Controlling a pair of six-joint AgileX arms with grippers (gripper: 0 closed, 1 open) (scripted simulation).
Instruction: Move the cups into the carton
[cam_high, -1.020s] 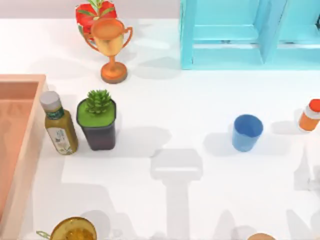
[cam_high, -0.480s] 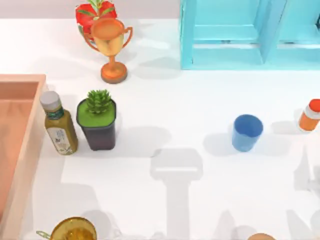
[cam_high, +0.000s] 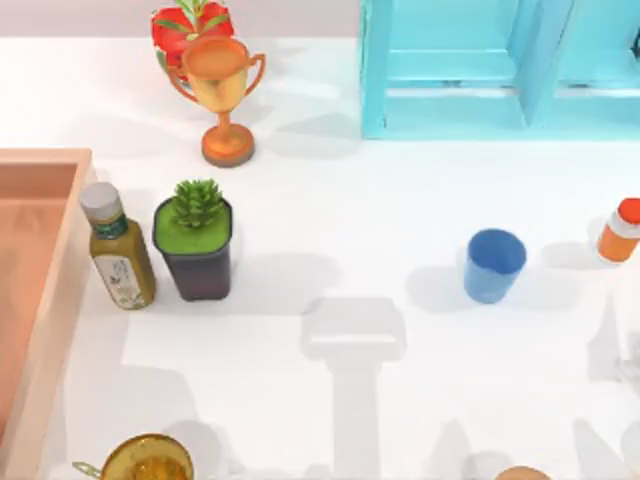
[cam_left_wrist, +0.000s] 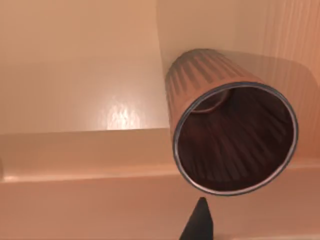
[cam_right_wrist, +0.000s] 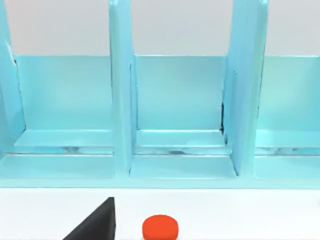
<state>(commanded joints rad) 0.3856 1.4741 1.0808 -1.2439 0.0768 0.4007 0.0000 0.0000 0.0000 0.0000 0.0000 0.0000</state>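
Top view: blue cup (cam_high: 494, 265) upright on the table (cam_high: 400, 200), right of centre; carton (cam_high: 45, 300) at left edge. Left wrist view: brown cup (cam_left_wrist: 230, 135) inside the carton (cam_left_wrist: 75, 150), just beyond a dark fingertip (cam_left_wrist: 199, 222); grip cannot be told. Right wrist view: turquoise shelf (cam_right_wrist: 175, 115), one dark finger (cam_right_wrist: 97, 222); its grip likewise unclear.

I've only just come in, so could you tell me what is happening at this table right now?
The cups are being moved into the carton, the peach-orange box at the table's left edge. The left wrist view shows the reddish-brown cup inside it, against the peach walls, close to the left claw. The blue cup stands upright on the table toward the right, not yet moved. The right claw faces the turquoise shelf unit, with an orange-capped bottle near it.
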